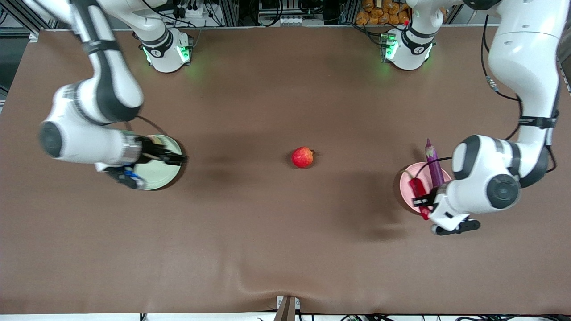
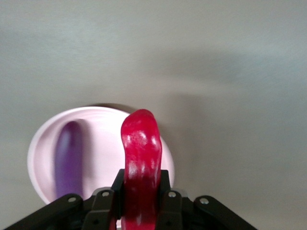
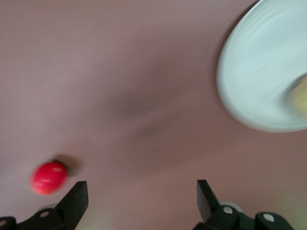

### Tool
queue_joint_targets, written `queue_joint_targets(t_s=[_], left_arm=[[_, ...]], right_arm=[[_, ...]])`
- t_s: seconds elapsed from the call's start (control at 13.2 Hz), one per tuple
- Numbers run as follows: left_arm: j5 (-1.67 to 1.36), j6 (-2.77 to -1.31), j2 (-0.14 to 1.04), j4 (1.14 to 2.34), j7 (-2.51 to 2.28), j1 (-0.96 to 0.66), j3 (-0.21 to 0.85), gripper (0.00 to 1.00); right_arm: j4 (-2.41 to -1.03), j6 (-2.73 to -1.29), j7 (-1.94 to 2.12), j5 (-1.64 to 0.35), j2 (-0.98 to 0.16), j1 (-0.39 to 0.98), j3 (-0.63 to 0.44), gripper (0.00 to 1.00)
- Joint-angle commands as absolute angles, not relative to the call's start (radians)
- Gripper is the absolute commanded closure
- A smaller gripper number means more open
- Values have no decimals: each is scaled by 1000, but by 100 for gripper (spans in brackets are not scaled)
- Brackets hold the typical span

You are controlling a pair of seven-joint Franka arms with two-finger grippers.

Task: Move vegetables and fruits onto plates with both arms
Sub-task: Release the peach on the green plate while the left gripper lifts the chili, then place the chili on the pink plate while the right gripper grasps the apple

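My left gripper is shut on the red chili pepper and holds it over the pale pink plate. The left wrist view shows the chili between the jaws above that plate. The purple eggplant lies on the pink plate, its tip over the rim; it also shows in the left wrist view. My right gripper is open and empty at the edge of the pale green plate. The right wrist view shows this plate with a yellowish peach on it. The red apple-like fruit sits mid-table.
The brown table cloth is bare around the apple, which also shows in the right wrist view. Both arm bases stand along the table's edge farthest from the front camera.
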State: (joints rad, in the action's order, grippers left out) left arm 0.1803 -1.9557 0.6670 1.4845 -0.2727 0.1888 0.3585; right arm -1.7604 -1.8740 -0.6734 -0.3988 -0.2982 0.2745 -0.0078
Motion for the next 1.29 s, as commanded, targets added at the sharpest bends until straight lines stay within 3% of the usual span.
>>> queue_joint_targets(t_s=[0.0, 0.3, 0.38, 0.45, 0.76, 1.21], left_arm=[[206, -1960, 637, 1552, -155, 236, 370, 100], [187, -2016, 672, 1546, -140, 259, 373, 100], [183, -2025, 676, 1545, -143, 261, 373, 67], [160, -2025, 676, 1543, -156, 259, 373, 4], [127, -1990, 606, 1543, -158, 256, 376, 0], [146, -1790, 356, 1497, -134, 262, 368, 0]], right_arm=[[-1582, -1931, -984, -428, -441, 417, -20, 0], [-1528, -2124, -1369, -426, -538, 583, -18, 0], [-1497, -2163, -1497, -426, -575, 615, -17, 0], [-1464, -2186, -1637, -422, -616, 649, -18, 0], [-1401, -2219, -1850, -411, -702, 738, -18, 0], [-1402, -2289, -1879, -344, -773, 787, -18, 0]])
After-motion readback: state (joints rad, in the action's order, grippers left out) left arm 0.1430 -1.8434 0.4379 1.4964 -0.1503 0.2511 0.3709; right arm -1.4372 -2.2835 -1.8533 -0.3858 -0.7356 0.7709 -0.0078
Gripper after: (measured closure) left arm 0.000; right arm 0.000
